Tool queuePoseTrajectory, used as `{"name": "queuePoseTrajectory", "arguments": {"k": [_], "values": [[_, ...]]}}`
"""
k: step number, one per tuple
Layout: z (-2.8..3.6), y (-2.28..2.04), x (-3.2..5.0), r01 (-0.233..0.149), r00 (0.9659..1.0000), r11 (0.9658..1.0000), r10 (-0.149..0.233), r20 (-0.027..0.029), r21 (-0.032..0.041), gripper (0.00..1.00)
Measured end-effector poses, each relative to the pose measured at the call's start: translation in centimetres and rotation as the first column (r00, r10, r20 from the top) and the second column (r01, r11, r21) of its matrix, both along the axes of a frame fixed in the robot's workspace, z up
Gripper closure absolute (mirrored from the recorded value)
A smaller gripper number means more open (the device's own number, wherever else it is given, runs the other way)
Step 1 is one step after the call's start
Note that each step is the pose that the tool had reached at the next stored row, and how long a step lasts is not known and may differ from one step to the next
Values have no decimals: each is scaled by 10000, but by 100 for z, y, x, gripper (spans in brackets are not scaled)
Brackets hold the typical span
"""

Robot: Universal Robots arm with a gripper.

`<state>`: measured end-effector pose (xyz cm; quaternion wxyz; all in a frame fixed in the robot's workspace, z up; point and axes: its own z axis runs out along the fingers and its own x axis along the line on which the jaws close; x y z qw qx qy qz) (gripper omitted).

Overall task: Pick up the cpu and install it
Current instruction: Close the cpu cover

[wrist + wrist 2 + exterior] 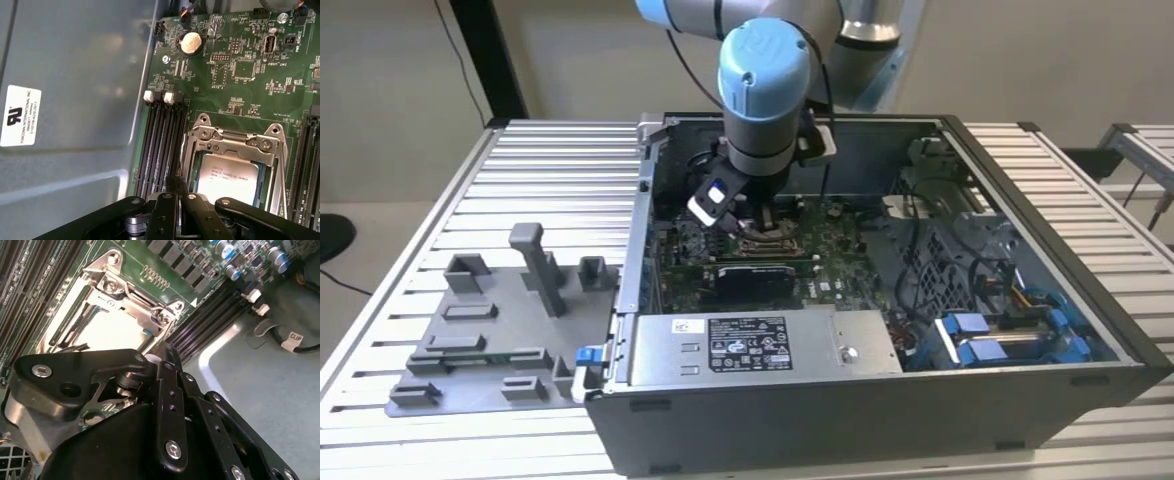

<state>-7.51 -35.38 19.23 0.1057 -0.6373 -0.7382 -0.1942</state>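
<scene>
The cpu [227, 182], a flat square chip with a pale silver top, lies inside the square metal socket frame [235, 142] on the green motherboard [240, 70]. In the second wrist view the cpu [115, 330] glares white within the same frame [130, 287]. My gripper [754, 225] hangs inside the open computer case [1014, 400], directly over the socket. Its black linkage [175, 205] covers the near edge of the socket in both wrist views, so contact with the chip is hidden.
Black memory slots [160, 145] run beside the socket. A power supply box [747, 345] sits at the case's front, with blue drive brackets [1001, 335] and cables at the exterior view's right. Grey fixture blocks [507, 320] stand on the slatted table at the exterior view's left.
</scene>
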Motion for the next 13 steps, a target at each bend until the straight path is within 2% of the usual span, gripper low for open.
{"name": "queuePoseTrajectory", "arguments": {"k": [13], "values": [[-47,0,108,0,10000,10000,0,-9,1,100]]}}
